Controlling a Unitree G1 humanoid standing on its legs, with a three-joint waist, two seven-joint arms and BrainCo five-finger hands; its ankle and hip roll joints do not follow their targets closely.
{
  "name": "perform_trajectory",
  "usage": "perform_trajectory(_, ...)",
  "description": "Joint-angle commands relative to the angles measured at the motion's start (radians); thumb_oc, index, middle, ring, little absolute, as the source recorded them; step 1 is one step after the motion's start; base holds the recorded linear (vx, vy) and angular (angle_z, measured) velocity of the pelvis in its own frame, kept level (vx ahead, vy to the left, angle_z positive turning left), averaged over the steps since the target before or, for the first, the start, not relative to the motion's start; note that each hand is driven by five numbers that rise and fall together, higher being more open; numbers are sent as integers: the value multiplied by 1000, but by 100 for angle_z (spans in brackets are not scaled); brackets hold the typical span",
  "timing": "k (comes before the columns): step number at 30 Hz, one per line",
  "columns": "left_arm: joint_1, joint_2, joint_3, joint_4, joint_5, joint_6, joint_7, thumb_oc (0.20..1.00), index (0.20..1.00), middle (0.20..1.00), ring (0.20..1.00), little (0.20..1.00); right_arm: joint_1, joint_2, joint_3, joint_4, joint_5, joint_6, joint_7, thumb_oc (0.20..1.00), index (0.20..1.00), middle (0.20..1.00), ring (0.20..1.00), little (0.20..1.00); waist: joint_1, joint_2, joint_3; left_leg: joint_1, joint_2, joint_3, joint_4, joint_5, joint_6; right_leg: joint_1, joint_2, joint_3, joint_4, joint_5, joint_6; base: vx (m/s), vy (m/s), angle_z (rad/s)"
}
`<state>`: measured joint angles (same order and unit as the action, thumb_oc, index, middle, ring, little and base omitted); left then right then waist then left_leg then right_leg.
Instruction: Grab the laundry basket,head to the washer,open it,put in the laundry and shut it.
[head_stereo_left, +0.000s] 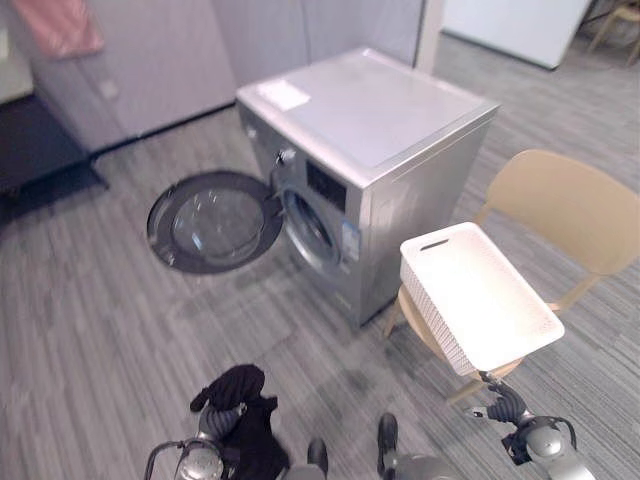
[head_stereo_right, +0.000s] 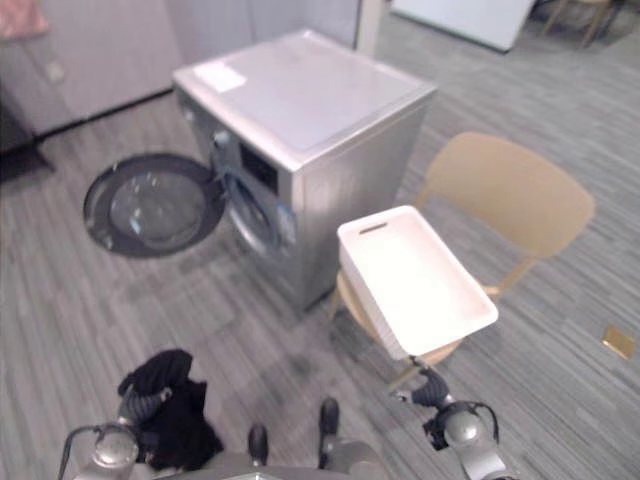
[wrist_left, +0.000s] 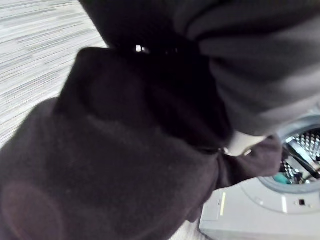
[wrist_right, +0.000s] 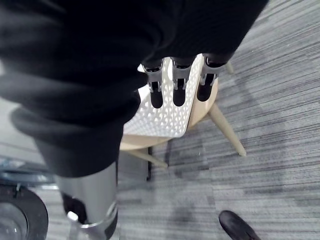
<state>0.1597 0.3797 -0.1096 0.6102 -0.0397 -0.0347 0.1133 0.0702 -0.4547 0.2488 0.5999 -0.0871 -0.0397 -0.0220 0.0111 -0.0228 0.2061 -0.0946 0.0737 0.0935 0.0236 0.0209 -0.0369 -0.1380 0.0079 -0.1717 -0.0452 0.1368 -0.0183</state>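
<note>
Laundry basket (head_stereo_left: 480, 297) tilted on chair (head_stereo_left: 570, 205); left hand (head_stereo_left: 222, 418) clutches dark garment (head_stereo_left: 245, 415); right hand (wrist_right: 175, 82) fingers straight.

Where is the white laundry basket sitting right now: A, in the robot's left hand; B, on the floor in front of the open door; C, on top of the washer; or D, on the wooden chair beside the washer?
D: the white laundry basket rests on the wooden chair beside the washer, while the left hand holds dark laundry.
</note>
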Motion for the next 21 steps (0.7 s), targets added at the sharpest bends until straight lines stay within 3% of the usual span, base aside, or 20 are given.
perform_trajectory(1, -33, 44, 42, -25, -32, -23, 34, 200, 200, 200, 200, 200, 1, 12, 17, -6, -16, -9, -41, 1000, 1000, 1000, 1000, 1000, -13, -49, -17, -97, 6, 170, 122, -51, -7, 126, -95, -59, 42, -218, 95, 132, 131, 144)
perform_trajectory(3, -35, 40, 36, -21, -29, -26, 33, 200, 200, 200, 200, 200, -3, 27, 28, -1, -17, -5, -43, 1000, 1000, 1000, 1000, 1000, -22, -45, -27, -73, 18, 207, 119, -95, 1, 142, -106, -89, 47, -239, 108, 235, 169, 152)
perform_trajectory(7, -43, 33, 16, -15, -8, -16, 37, 200, 200, 200, 200, 200, -33, 50, 50, 2, -42, 1, -48, 1000, 1000, 1000, 1000, 1000, -13, -59, -40, -68, -16, 174, 116, -127, 39, 165, -146, -111, 136, -269, 121, 255, 202, 40)
perform_trajectory(8, -56, 49, 13, -24, -5, -12, 41, 200, 200, 200, 200, 200, -45, 60, 62, -12, -44, 2, -51, 1000, 1000, 1000, 1000, 1000, -13, -67, -22, -45, -36, 152, 103, -139, 58, 104, -174, -93, 295, -243, 137, 188, 190, 21)
perform_trajectory(10, -68, 61, 11, -27, -5, -11, 46, 200, 200, 200, 200, 200, -54, 64, 70, -25, -45, 3, -56, 1000, 1000, 1000, 1000, 1000, -16, -73, -10, -37, -48, 136, 98, -143, 66, 65, -178, -70, 367, -223, 147, 125, 153, 34)
perform_trajectory(11, -84, 69, 8, -32, -7, -11, 53, 200, 200, 200, 200, 200, -64, 71, 80, -50, -43, 7, -56, 1000, 1000, 1000, 1000, 1000, -23, -73, 8, -21, -54, 123, 80, -125, 82, -12, -149, -21, 457, -187, 142, 86, 118, 60)
perform_trajectory(13, -83, 68, 9, -40, -11, -12, 55, 200, 200, 200, 200, 200, -67, 72, 84, -61, -42, 6, -55, 1000, 1000, 1000, 1000, 1000, -27, -70, 13, 4, -58, 116, 66, -130, 86, -48, -131, 2, 491, -185, 140, 140, 88, 39)
perform_trajectory(17, -82, 63, 3, -45, -18, -12, 52, 200, 200, 200, 200, 200, -74, 67, 98, -73, -40, 6, -55, 1000, 1000, 1000, 1000, 1000, -41, -62, 30, 62, -69, 86, 29, -139, 87, -125, -94, 11, 441, -198, 125, 216, 24, 20)
perform_trajectory(19, -99, 54, -20, -28, -13, -9, 44, 200, 200, 200, 200, 200, -75, 66, 114, -50, -45, 10, -50, 1000, 1000, 1000, 1000, 1000, -60, -74, 35, 110, -106, 27, 16, -167, 82, -169, -62, 29, 272, -148, 139, 332, -84, 35)
perform_trajectory(21, -105, 50, -24, -22, -10, -10, 43, 200, 200, 200, 200, 200, -75, 67, 117, -39, -51, 12, -48, 1000, 1000, 1000, 1000, 1000, -66, -80, 34, 119, -115, 12, 18, -174, 78, -177, -60, 33, 228, -122, 144, 213, -100, 49)
